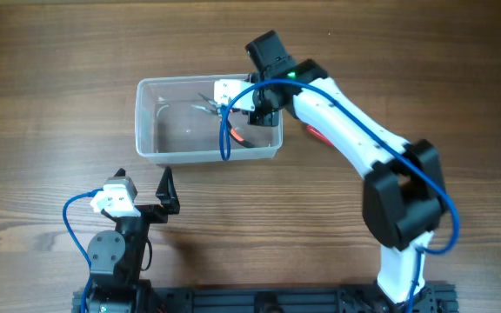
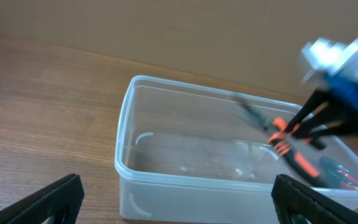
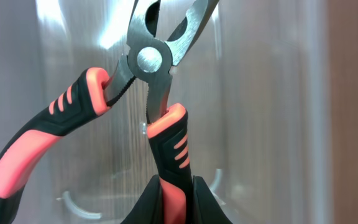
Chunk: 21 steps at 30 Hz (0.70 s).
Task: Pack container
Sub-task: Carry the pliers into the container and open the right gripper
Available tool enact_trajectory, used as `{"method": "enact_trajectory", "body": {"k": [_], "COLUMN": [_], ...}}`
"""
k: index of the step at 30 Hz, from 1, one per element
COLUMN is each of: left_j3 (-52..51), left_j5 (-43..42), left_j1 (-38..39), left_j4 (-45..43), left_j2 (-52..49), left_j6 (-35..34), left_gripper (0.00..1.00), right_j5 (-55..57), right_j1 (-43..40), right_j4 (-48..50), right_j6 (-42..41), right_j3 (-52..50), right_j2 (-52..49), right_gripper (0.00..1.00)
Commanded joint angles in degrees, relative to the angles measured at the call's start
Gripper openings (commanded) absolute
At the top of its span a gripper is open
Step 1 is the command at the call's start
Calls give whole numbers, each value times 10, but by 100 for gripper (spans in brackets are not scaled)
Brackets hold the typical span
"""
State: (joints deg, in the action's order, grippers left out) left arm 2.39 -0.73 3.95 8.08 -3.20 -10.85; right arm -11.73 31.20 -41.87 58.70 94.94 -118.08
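Gripping orange-black pliers, right claw, inside clear container.

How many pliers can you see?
1. The pliers are held by the right tool, within the container's outline seen from above. More could hide under the arm.

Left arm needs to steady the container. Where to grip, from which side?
Probably the near long wall of the container, at the rim, left half; come in from where the left gripper sits open, one finger inside, one outside. The wall is thin, upright and lipped; that half is bare, while the pliers and right gripper crowd the right end.
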Motion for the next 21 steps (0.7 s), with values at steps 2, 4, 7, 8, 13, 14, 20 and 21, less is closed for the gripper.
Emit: {"method": "enact_trajectory", "body": {"k": [2,4,7,8,13,14,20,21], "left_j3": [-2,-2,-2,-2,-3,-2,-2,-2], "left_j5": [2,2,2,2,2,2,2,2], "left_j1": [-3,-3,-3,-3,-3,-3,-3,-3], "left_j4": [0,0,0,0,0,0,0,0], "left_j2": [1,1,1,1,1,1,1,1], "left_j6": [-5,-5,-5,-5,-5,-5,-5,-5], "left_gripper": [100,100,100,100,100,100,100,100], "right_j5": [14,14,14,14,42,51,106,119], "right_j1": [-1,-1,-1,0,0,0,-2,-5], "right_j4": [39,63,84,91,109,111,96,86], "right_j6": [17,9,-10,-18,-82,-106,-242,-272], "right_j3": [2,2,2,2,4,5,8,8], "right_j2": [-28,-41,-48,-48,-45,-40,55,89], "right_gripper": [4,4,5,7,35,41,45,46]}}
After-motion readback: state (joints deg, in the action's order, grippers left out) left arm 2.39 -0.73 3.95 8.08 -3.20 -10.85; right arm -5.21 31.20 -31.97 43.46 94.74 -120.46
